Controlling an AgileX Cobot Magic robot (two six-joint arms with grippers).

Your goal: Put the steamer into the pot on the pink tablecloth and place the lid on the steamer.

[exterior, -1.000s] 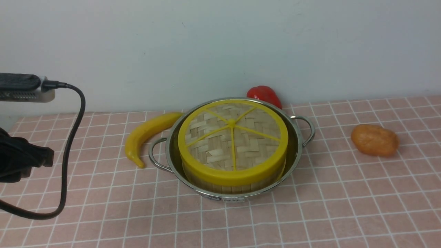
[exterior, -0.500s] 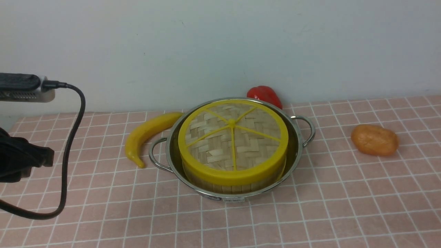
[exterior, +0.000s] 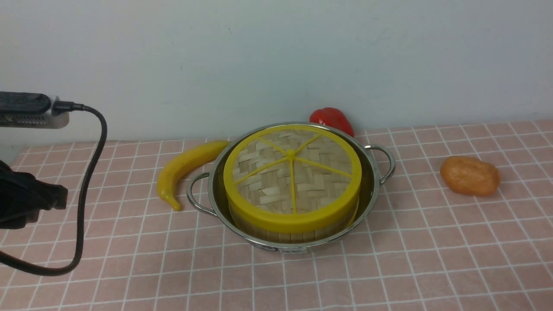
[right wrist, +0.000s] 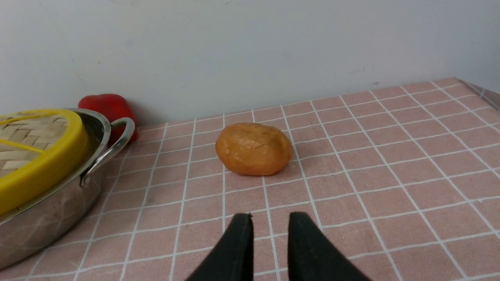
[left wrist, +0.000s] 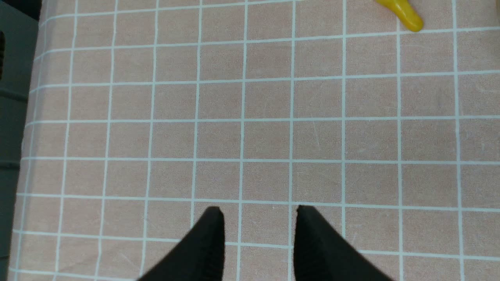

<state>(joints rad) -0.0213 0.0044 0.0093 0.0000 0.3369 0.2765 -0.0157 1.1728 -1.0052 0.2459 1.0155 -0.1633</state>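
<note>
The steel pot (exterior: 372, 181) stands on the pink tablecloth (exterior: 432, 259) in the middle. The steamer (exterior: 293, 233) sits inside it; only its slatted side shows. The woven lid (exterior: 292, 172) with yellow rim lies flat on top of it and hides the contents. My left gripper (left wrist: 259, 210) is open and empty over bare cloth, far left of the pot; its arm (exterior: 26, 201) shows at the front view's left edge. My right gripper (right wrist: 270, 216) is slightly open and empty, well above the cloth to the right of the pot (right wrist: 58, 203) and lid (right wrist: 35, 156).
A yellow banana-like toy (exterior: 183, 169) lies against the pot's left side. A red pepper (exterior: 332, 119) sits behind the pot by the wall. An orange potato (exterior: 470, 175) lies to the right, just ahead of my right gripper (right wrist: 254, 148). A black cable (exterior: 84, 194) hangs at the left.
</note>
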